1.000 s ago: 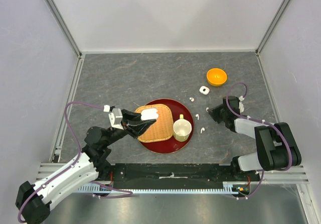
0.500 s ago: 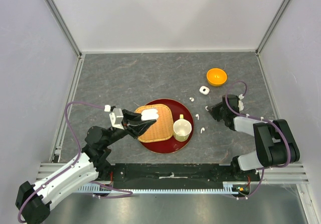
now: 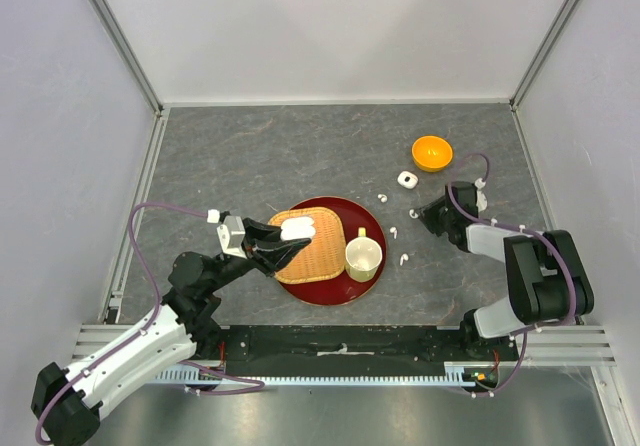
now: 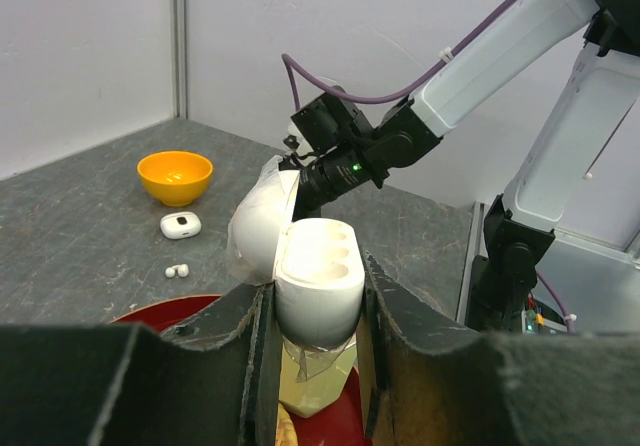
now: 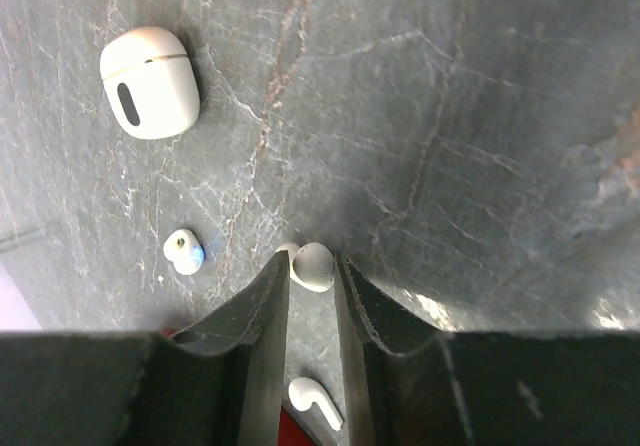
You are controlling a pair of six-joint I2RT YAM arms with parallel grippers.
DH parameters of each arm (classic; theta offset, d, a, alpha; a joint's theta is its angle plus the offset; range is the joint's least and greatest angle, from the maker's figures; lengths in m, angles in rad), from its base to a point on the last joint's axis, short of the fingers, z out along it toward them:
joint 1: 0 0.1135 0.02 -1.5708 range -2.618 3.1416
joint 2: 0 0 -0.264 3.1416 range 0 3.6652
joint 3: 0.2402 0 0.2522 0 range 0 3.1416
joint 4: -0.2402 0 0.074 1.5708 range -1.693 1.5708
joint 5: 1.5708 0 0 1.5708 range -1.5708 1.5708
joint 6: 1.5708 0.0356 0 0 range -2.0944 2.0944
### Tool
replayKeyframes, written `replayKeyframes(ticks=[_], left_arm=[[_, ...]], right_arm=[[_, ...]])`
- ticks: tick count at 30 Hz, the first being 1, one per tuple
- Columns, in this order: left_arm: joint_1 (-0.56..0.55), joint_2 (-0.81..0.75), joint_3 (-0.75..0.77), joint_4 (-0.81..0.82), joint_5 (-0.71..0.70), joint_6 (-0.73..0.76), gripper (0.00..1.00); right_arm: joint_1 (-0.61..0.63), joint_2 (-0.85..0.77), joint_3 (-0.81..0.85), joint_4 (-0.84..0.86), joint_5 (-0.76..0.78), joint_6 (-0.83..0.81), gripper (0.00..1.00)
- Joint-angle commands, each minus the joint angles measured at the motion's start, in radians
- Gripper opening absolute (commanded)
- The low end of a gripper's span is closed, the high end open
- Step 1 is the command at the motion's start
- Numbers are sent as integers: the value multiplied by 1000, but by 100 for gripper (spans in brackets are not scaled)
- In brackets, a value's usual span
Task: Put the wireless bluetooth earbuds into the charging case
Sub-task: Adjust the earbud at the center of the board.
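As both arms reach over grey marbled table (image 3: 250, 156):
Left claw (image 4: 312, 288): clamped on open white pebble-shaped charging case (image 4: 315, 261), above round red plate (image 3: 345, 207).
Right claw (image 5: 311, 263): straddles one tiny white plastic earbud (image 5: 312, 268) on table; pinch unclear.
Other earbuds (image 5: 183, 251): loose nearby.

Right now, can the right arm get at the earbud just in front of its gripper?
Probably yes: the open right gripper straddles that earbud on the table, nothing between them; the closed case lies well aside.
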State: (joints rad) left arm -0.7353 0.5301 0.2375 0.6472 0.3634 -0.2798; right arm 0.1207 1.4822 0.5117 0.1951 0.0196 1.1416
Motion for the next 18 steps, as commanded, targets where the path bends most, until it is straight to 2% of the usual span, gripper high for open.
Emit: replayKeyframes(ticks=[1,6,10,15,18], left_arm=[[-3,-15,5,11,-24,39,2],[-1,-15,8,11,-24,41,2],[-3,-24,14,-7,-26,48,2],[-3,-42,14,-27,-27,53,2],[-3,-45,16,-27,-32,53,2]], right_arm=[[-10,62,60,-105,-3,-132,33],[-16,96,96,-108,-70,-152,36],[-24,41,132,-151,-26,-218,41],[-47,23,232,-298,-1,-345,48],[-50,0,205,-301,-42,-315,49]])
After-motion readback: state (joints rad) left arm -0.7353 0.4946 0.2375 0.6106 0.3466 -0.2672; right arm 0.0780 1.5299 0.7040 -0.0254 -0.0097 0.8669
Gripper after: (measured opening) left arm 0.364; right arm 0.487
